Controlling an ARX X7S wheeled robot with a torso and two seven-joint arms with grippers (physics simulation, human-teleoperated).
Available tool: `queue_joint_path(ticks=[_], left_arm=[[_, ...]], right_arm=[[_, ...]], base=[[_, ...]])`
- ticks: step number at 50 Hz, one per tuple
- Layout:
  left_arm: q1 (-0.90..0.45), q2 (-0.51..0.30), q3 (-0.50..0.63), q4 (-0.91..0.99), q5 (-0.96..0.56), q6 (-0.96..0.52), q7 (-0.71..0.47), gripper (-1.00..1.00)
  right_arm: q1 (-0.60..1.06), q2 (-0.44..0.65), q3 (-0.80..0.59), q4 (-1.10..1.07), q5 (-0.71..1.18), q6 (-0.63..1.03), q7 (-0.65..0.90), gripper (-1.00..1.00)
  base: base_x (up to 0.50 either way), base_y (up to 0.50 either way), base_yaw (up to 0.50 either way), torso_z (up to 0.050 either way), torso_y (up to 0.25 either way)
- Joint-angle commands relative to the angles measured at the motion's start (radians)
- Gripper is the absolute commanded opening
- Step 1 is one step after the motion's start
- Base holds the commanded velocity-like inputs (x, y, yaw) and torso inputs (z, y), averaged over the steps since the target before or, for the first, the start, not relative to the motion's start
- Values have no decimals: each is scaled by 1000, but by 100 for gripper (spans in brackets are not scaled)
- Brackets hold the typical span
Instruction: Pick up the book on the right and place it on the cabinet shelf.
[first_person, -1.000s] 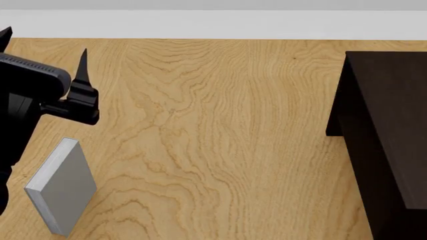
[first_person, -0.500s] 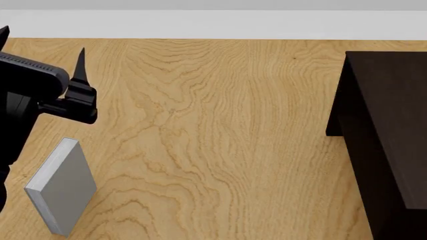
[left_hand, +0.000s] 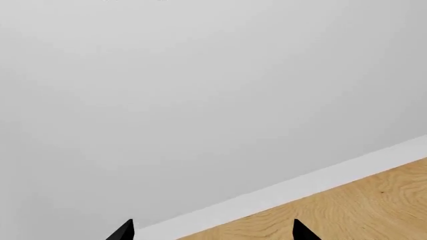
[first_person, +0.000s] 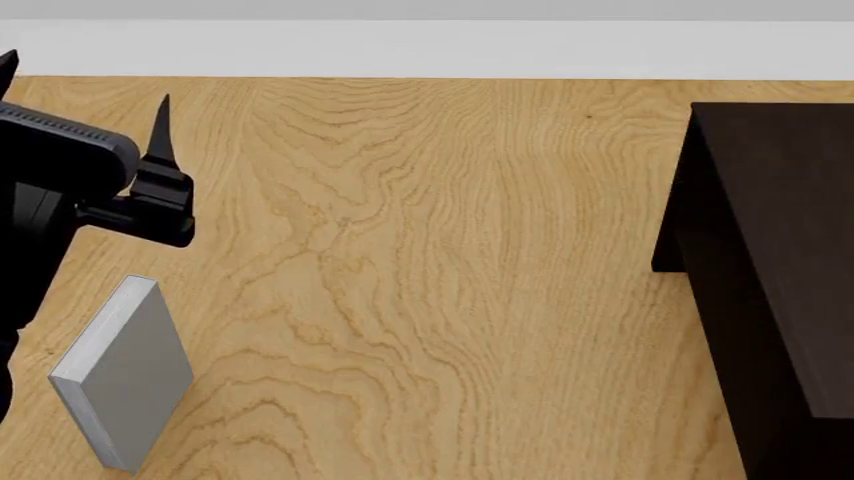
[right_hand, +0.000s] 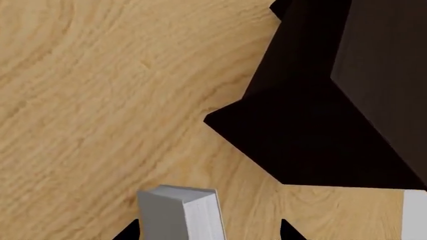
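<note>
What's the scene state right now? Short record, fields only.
left tool: open, empty, raised above the table
right tool: open, tips straddle a book
book: grey, between the right tool's tips, not clamped
second book: grey, upright on table, head view's left
cabinet: very dark, head view's right
table: light wood

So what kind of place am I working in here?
Probably a bare simulated room, maybe a study: a wood-grain surface, a plain pale wall behind it, a dark cabinet at the right and a grey book standing upright.
</note>
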Motion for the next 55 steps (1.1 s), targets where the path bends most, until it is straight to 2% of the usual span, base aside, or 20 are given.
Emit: queue_joint_path(ticks=[1,21,28,55], left_arm=[[-6,-4,7,6,0,-8,-2,100],[-26,-13,19,28,1,-38,-5,100],[-32,-14,24,29,1,-41,-5,100],[-24,-16,27,27,-6,-32,-14,100]], right_arm=[[48,2,-107,11,-138,-17,-107,100],[153,-55,-318,72,-356,-27,-263,100],[99,-61,-339,78,-480,-69,-347,100],[-26,-18,-437,154,-748,-205,-524,100]], base=[[0,0,0,0,0],[0,0,0,0,0],[0,0,0,0,0],[0,0,0,0,0]])
